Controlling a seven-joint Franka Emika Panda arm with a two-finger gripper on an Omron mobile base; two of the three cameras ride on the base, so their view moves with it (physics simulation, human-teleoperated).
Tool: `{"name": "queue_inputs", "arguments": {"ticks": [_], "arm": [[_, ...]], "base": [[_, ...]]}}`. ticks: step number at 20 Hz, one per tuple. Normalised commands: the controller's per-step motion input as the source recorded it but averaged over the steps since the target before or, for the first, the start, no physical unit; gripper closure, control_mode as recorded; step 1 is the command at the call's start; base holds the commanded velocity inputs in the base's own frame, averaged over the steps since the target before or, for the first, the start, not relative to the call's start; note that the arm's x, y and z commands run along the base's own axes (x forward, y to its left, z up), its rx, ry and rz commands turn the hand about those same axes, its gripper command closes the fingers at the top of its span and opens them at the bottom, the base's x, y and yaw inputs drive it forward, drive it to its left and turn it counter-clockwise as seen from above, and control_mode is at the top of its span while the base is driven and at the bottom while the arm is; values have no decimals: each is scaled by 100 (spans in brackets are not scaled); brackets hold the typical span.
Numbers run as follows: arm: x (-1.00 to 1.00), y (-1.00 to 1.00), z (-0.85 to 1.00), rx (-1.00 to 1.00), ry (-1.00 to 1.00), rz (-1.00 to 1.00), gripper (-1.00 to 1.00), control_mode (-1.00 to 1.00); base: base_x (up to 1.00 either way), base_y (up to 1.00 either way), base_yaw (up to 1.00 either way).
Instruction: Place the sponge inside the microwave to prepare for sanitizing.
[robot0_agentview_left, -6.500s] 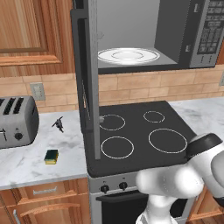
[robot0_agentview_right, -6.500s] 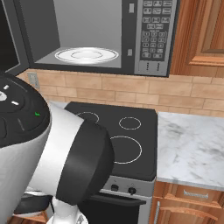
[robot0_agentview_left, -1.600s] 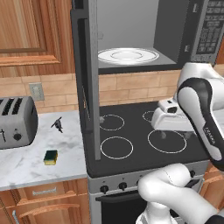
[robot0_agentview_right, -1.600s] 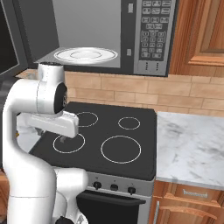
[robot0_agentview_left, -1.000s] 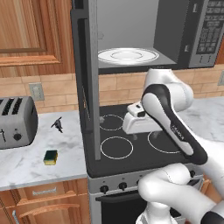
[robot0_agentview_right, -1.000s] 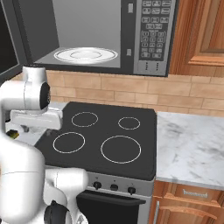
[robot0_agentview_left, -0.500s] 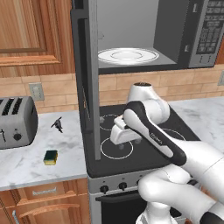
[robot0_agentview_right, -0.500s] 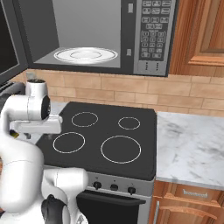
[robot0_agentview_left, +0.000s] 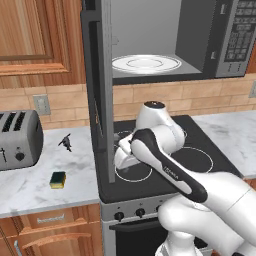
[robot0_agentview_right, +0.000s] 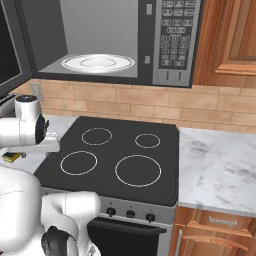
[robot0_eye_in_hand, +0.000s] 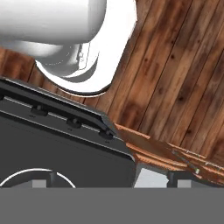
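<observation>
Left base view: one sponge, one toaster, one microwave; end effector spread.

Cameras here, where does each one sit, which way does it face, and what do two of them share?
Left base view: behind-left of the arm, facing the open microwave, stove, sponge and toaster; the white arm crosses it.
Right base view: behind-right, facing the microwave keypad; the arm stands at left.
Hand view: on the hand, looking down at the stove front; end effector open.
Both base views share microwave and stove.
</observation>
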Motion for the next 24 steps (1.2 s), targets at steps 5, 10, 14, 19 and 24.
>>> {"name": "queue_inputs", "arguments": {"ticks": [5, 10, 14, 19, 24], "arm": [[9, 40, 0, 0, 0, 2, -100, -100], [12, 51, -3, 0, -2, 12, -100, -100], [21, 48, -13, 0, -1, 17, -100, -100], [18, 36, -3, 0, -3, 13, -100, -100], [24, 21, -23, 3, 0, 11, -100, -100]], "base": [[0, 0, 0], [0, 0, 0], [0, 0, 0], [0, 0, 0], [0, 0, 0]]}}
